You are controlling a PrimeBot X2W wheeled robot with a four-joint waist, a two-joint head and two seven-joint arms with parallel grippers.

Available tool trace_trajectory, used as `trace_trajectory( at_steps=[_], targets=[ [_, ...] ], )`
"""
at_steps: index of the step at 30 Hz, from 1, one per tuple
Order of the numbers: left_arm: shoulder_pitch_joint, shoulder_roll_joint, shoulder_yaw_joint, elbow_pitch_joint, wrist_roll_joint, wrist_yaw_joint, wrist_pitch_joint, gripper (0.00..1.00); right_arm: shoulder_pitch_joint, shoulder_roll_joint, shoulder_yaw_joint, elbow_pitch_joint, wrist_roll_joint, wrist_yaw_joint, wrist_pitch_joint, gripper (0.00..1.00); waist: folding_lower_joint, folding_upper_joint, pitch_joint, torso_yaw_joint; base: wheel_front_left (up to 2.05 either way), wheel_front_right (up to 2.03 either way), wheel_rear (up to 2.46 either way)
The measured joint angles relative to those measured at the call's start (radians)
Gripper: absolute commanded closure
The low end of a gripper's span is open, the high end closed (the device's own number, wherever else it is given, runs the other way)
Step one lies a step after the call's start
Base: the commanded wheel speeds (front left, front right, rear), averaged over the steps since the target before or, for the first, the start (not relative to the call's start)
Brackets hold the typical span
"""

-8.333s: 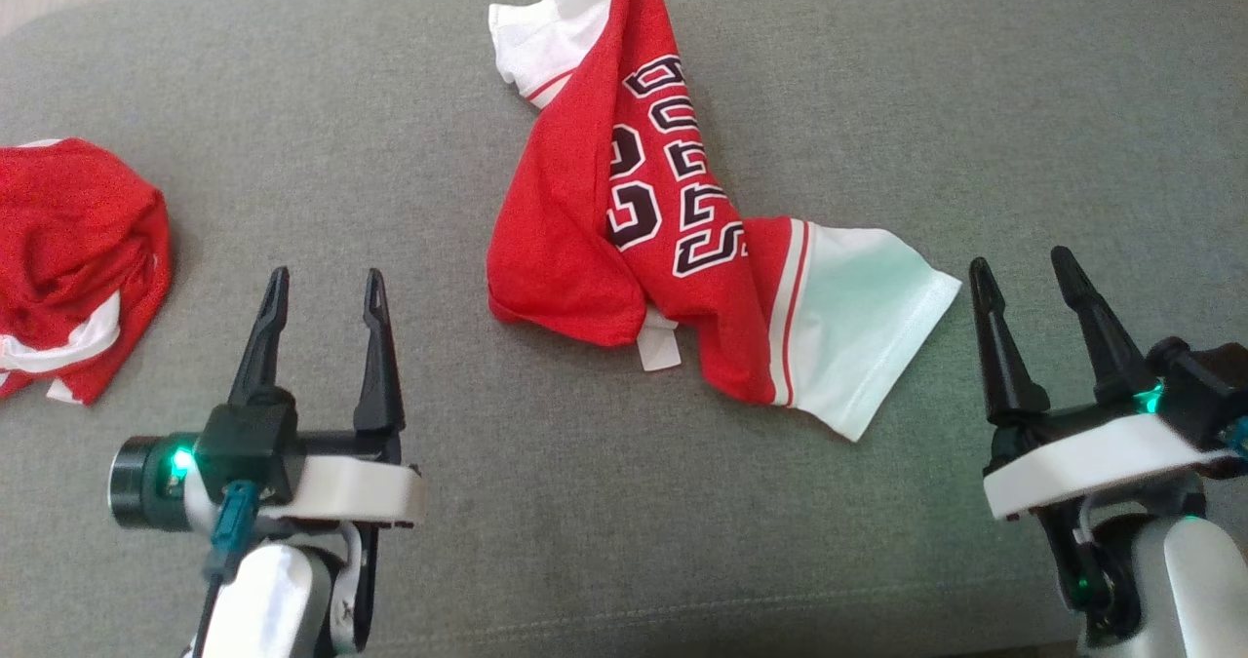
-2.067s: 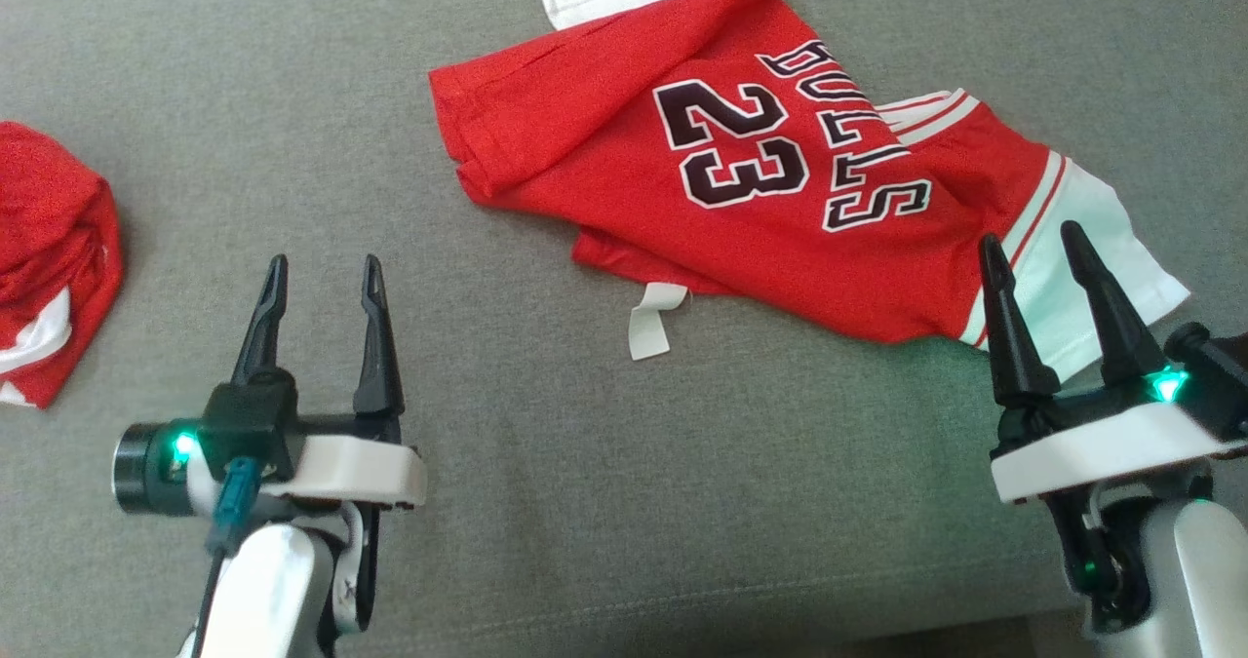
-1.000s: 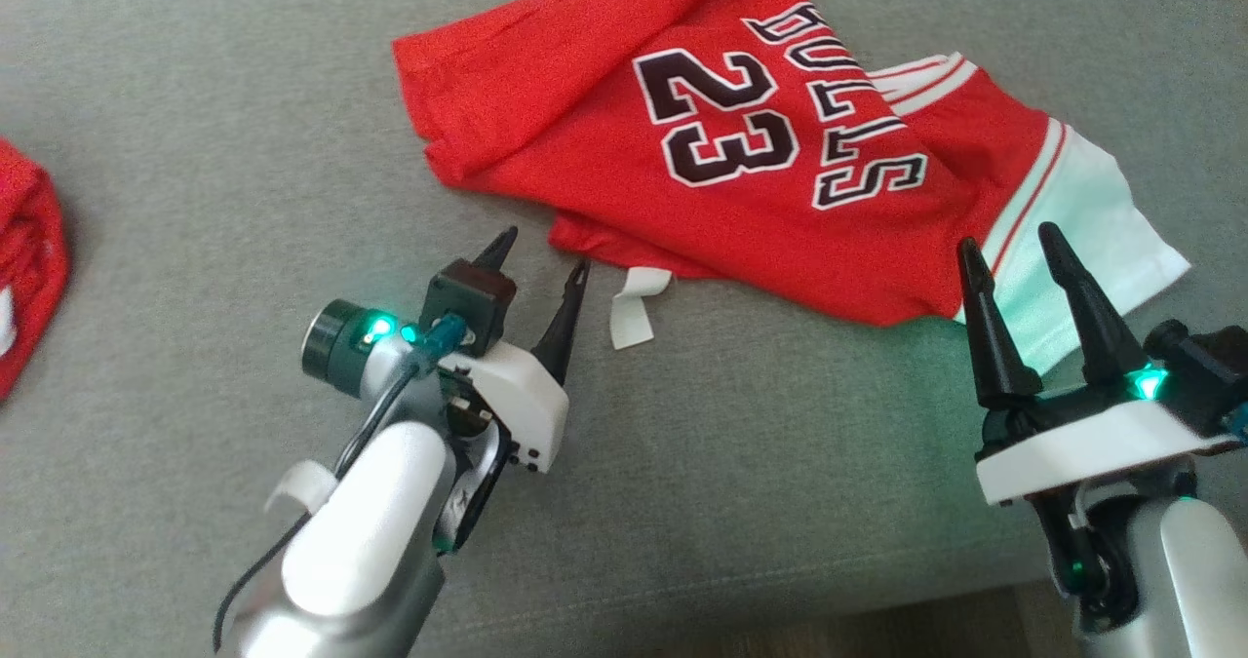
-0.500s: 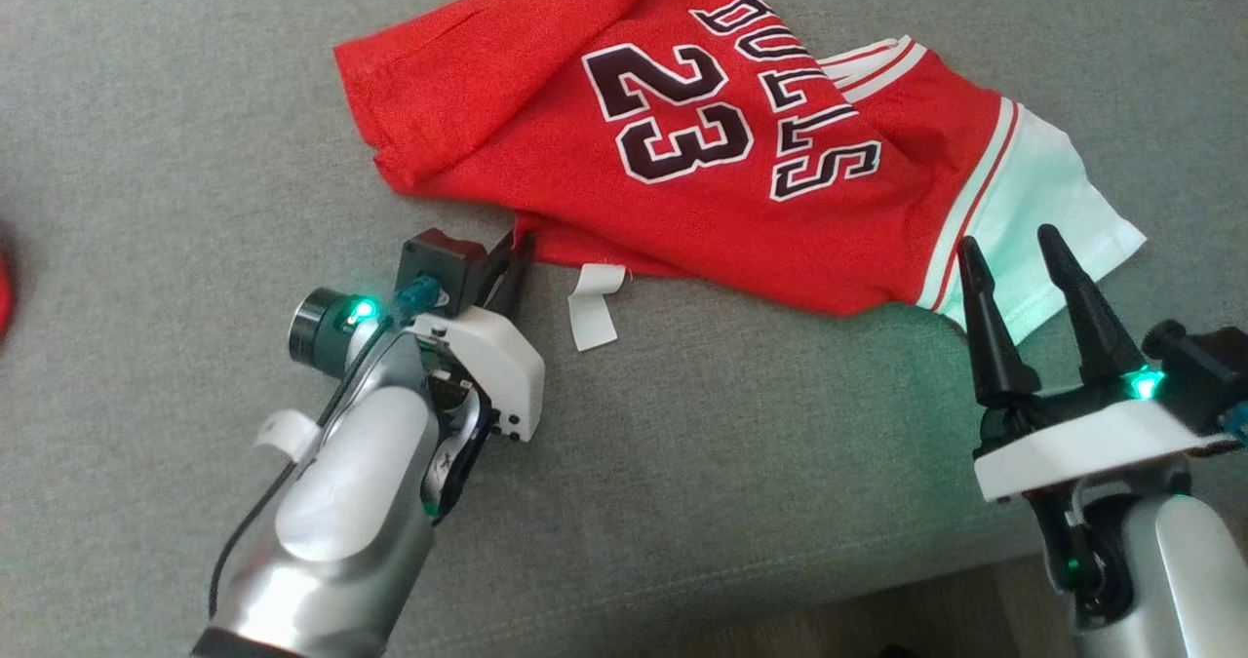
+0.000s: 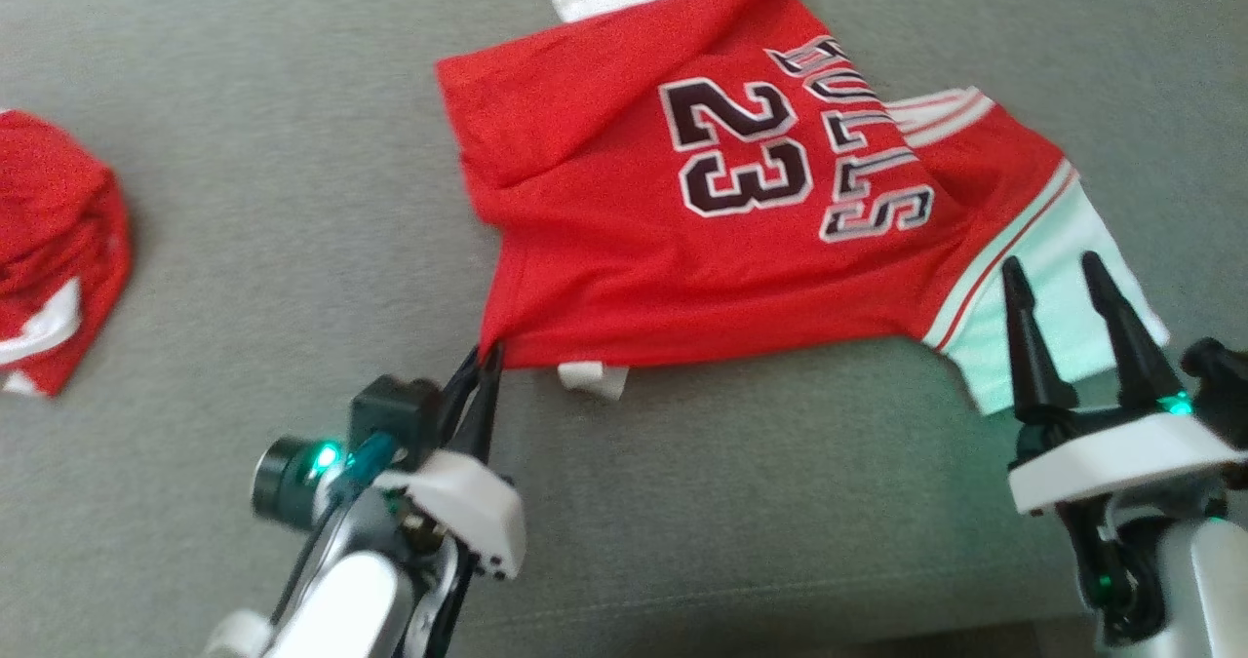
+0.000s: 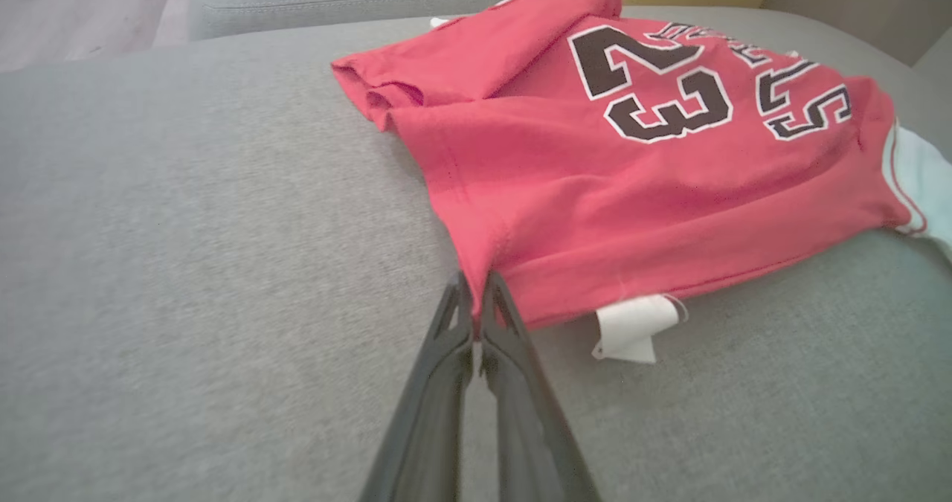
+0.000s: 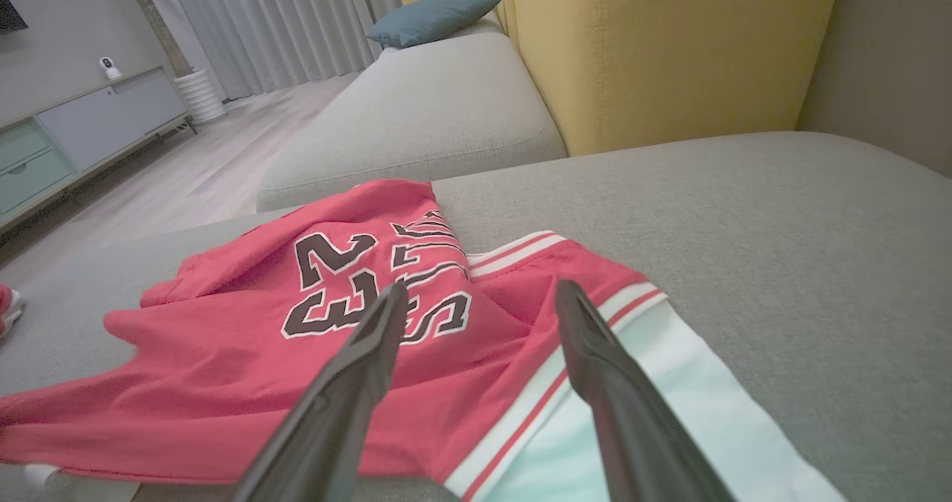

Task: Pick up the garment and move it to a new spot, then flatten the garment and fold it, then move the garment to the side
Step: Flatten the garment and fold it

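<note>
- Pinching the near hem corner of the red fabric jersey numbered 23 [image 5: 624,278], our left gripper [image 5: 485,358] has its dark fingers pressed together on the cloth.
- We see the jersey lying spread on the grey fabric cushion [image 5: 244,249], number side up.
- Our right gripper [image 5: 1053,266] is spread wide by the jersey's white sleeve [image 5: 1063,229], gripping nothing.

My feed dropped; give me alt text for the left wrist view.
The left gripper, shut, pinches the near hem corner of a red jersey numbered 23, lying on a grey cushion. A white label sticks out from under the hem beside it.
</note>
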Motion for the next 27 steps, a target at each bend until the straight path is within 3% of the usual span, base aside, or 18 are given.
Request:
trace_trajectory(
  at_steps=[4,9,10,11,15,19,22,27],
  targets=[
    [0.06,0.031,0.019,-0.066,-0.018,0.033,0.031,1.0,0.017,0.002,-0.012,-0.011,0.0,0.0,0.011,0.0,0.0,0.0,-0.02,0.042,0.0,0.0,0.0],
    [0.118,0.043,0.043,-0.078,-0.05,0.04,0.045,1.0,0.022,0.01,-0.012,-0.032,-0.009,0.0,0.022,0.0,0.0,0.0,-0.043,0.063,0.0,0.0,0.0],
    [0.123,0.043,0.045,-0.075,-0.061,0.04,0.044,0.62,0.028,0.011,-0.011,-0.038,-0.009,0.0,0.022,0.0,0.0,0.0,-0.045,0.063,0.0,0.0,0.0],
    [0.127,0.045,0.044,-0.066,-0.065,0.039,0.044,0.0,0.036,0.012,-0.011,-0.046,-0.01,0.0,0.022,0.0,0.0,0.0,-0.046,0.061,0.0,0.0,0.0],
    [0.127,0.044,0.051,-0.046,-0.086,0.031,0.011,0.0,0.056,0.018,-0.011,-0.067,-0.028,0.0,0.018,0.0,0.0,0.0,-0.05,0.051,0.0,0.0,0.0],
    [0.122,0.036,0.084,-0.054,-0.087,0.033,-0.107,0.0,0.058,0.021,-0.009,-0.094,-0.053,0.0,0.016,0.0,0.0,0.0,-0.054,0.036,0.0,0.0,0.0],
    [0.114,0.036,0.11,-0.077,-0.053,0.056,-0.196,0.0,0.059,0.021,0.0,-0.104,-0.074,0.0,0.004,0.0,0.0,0.0,-0.061,0.024,0.0,0.0,0.0],
    [0.092,0.049,0.139,-0.115,-0.005,0.091,-0.242,0.0,0.088,0.018,0.028,-0.12,-0.085,0.0,0.004,0.0,0.0,0.0,-0.083,0.009,0.0,0.0,0.0]
  ],
)
